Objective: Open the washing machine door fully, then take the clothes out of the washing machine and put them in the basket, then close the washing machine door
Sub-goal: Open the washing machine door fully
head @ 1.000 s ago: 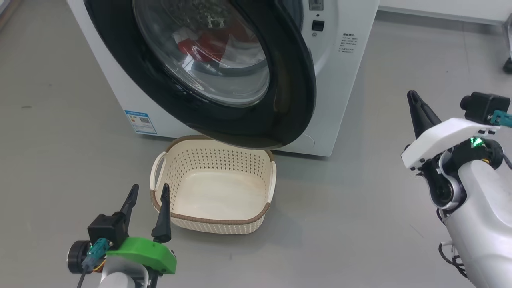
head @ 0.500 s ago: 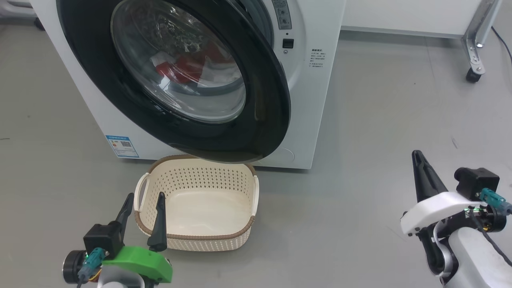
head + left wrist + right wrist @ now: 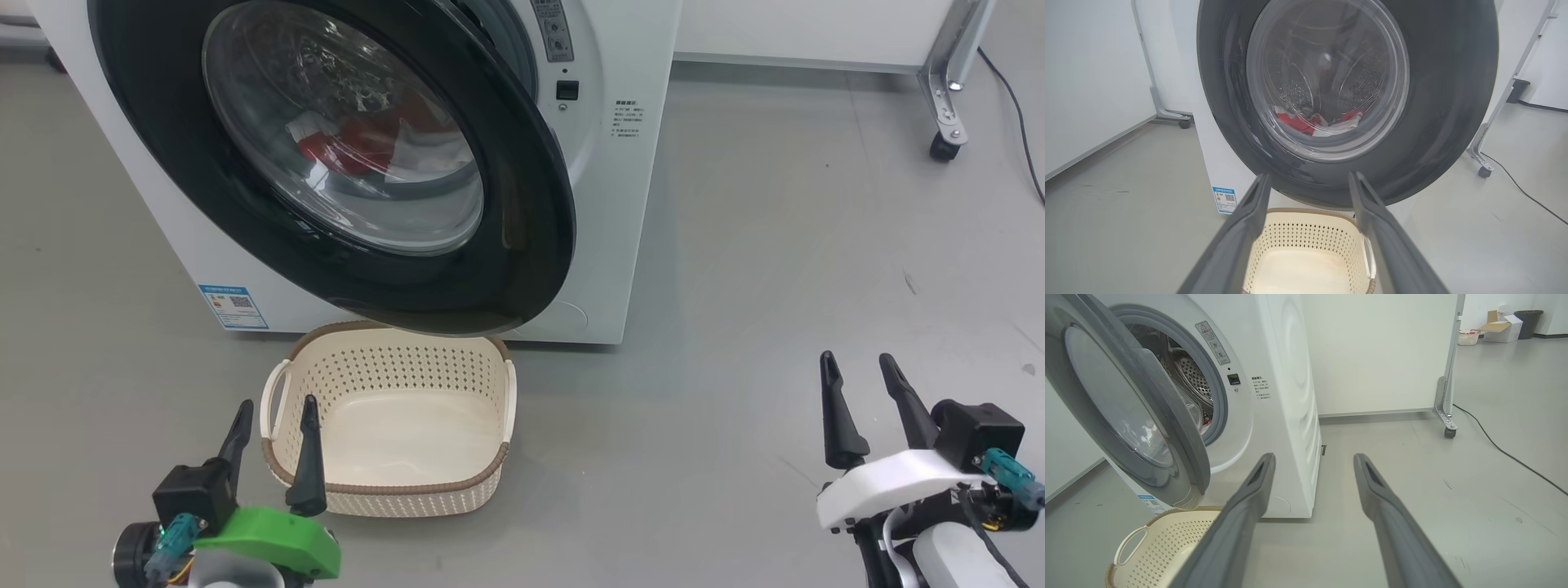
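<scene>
Black-rimmed washing machine door point(image 3: 367, 220) partly open, swung out from the white washing machine point(image 3: 604, 204), lower edge hanging over the far rim of the basket point(image 3: 384, 490). Red-and-white clothes point(image 3: 351, 151) visible through the glass, low in the drum. Basket on the grey floor point(image 3: 735, 327) just before the machine. Left gripper point(image 3: 277, 404) by the basket's near left corner, fingers pointing towards the door, spread wide, holding nothing. Right gripper point(image 3: 857, 359) well off to the basket's right, posed alike, wide, nothing between the fingers.

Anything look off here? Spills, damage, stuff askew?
Nothing spilled or damaged. One oddity: the door stands only partly open, its lower edge overhanging the back rim of the basket, which could hamper dropping in the clothes lying in the drum.
</scene>
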